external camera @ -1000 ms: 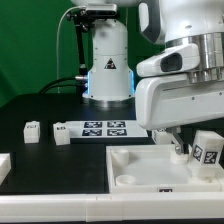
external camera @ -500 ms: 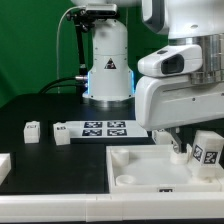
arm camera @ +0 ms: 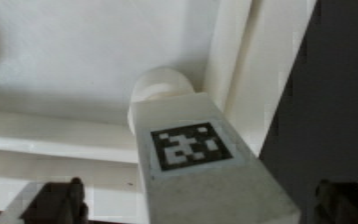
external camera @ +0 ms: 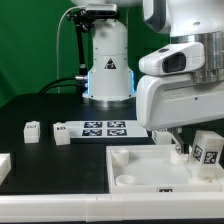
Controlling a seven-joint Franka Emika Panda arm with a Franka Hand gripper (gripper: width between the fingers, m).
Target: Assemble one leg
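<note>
A leg (external camera: 207, 152), a stubby white block with a marker tag, stands at the near right corner of the white tray (external camera: 140, 168). In the wrist view the leg (arm camera: 194, 150) lies between my fingers with its round end toward the tray's corner socket. My gripper (external camera: 190, 148) hangs low over that corner. In the wrist view the gripper (arm camera: 197, 200) is open, with the dark fingertips (arm camera: 55, 200) wide apart and a gap on each side of the leg.
Two more small white legs (external camera: 33, 131) (external camera: 62, 134) stand on the black table at the exterior view's left. Another white part (external camera: 3, 165) lies at the left edge. The marker board (external camera: 105, 128) lies behind the tray, before the robot base (external camera: 108, 60).
The arm has moved very slightly on the level since one second ago. The leg and tray have not moved.
</note>
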